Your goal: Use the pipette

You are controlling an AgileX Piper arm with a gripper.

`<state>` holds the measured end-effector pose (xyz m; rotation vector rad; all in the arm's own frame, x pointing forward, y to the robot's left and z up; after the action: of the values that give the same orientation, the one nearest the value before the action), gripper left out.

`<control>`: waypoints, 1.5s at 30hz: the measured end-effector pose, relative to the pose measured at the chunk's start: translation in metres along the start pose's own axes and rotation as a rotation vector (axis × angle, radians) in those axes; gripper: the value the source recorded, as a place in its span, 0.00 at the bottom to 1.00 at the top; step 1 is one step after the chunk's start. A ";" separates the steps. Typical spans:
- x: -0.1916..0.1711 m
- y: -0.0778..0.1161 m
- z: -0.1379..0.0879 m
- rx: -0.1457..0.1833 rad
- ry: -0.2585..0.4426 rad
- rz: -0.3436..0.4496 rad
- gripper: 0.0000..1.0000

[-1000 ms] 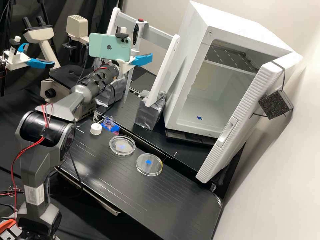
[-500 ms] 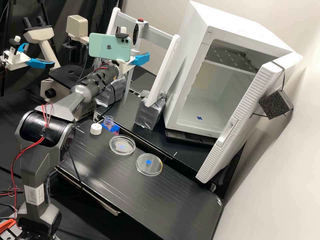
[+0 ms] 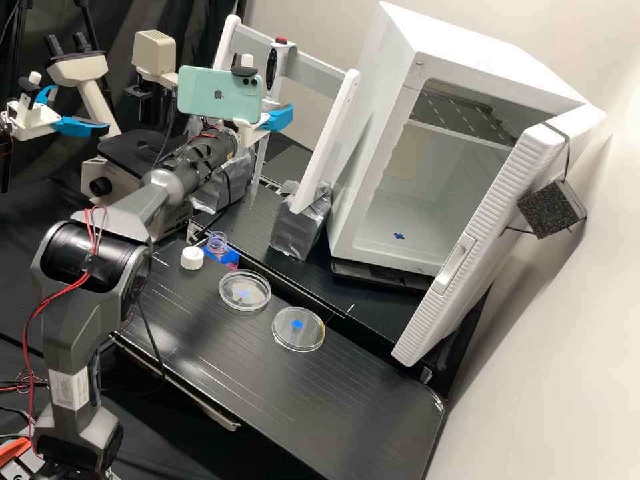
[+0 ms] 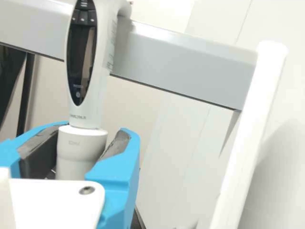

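In the high view the gripper (image 3: pixel 277 119) is at the rack behind the bench, one blue finger showing beside the phone. The white pipette (image 3: pixel 271 69) stands upright at the rack's grey crossbar, its slender tip pointing down. In the wrist view the gripper (image 4: pixel 87 139) is shut on the lower body of the pipette (image 4: pixel 89 102), a dark pad against either side, below the black display. An uncapped bottle with pink liquid (image 3: pixel 217 245) stands in a blue holder, its white cap (image 3: pixel 192 258) beside it. Two clear dishes (image 3: pixel 240 299) (image 3: pixel 298 339) lie on the black bench.
The rack's white post (image 3: pixel 327 143) rises from a silver-taped block (image 3: pixel 299 223) right of the pipette. An incubator (image 3: pixel 387 143) with its door (image 3: pixel 493 233) swung wide stands farther right. A microscope (image 3: pixel 123 157) is behind the arm; another gripper shows far left.
The visible blue finger has moved inward to the left, closing on the pipette. The pipette's tip has shifted slightly to the right. The arm itself has stayed nearly still.
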<state>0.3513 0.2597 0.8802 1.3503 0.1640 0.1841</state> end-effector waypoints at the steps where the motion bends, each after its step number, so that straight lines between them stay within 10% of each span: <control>1: 0.000 0.000 0.000 0.010 0.001 0.000 0.00; 18: 0.001 -0.001 -0.002 0.092 0.032 -0.035 0.00; 31: 0.001 0.003 0.001 0.064 0.038 -0.045 0.00; 45: 0.000 0.042 0.005 0.131 0.031 0.010 0.00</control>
<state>0.3507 0.2639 0.9219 1.4797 0.1983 0.2051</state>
